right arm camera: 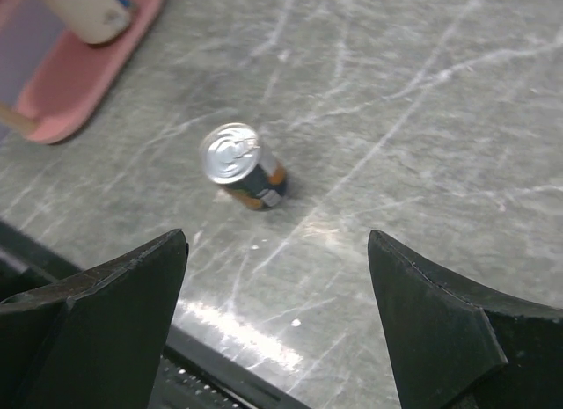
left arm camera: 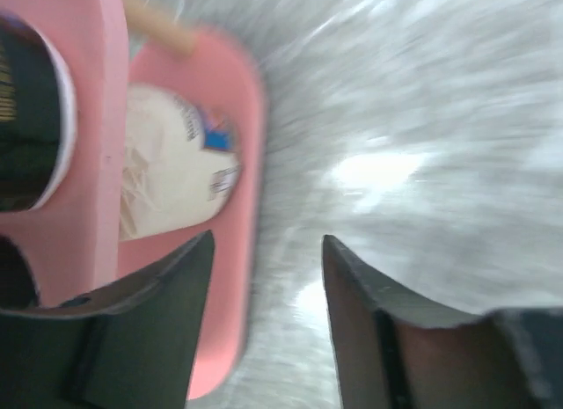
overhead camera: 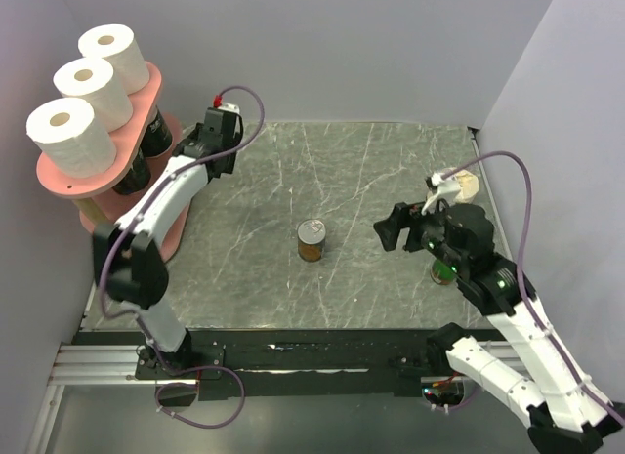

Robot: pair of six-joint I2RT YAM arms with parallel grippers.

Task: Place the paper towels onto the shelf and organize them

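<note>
Left gripper (left arm camera: 268, 242): jaws apart, empty, at shelf (left arm camera: 242, 101) bottom-board end; withdraw straight, clear of cream roll (left arm camera: 167, 171). Right gripper (right arm camera: 277, 242): wide, empty.

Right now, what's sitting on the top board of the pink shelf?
On the shelf's top board three white rolls stand upright in a row. The board hides most of the tier below; only parts of two black-wrapped rolls show under it.
</note>
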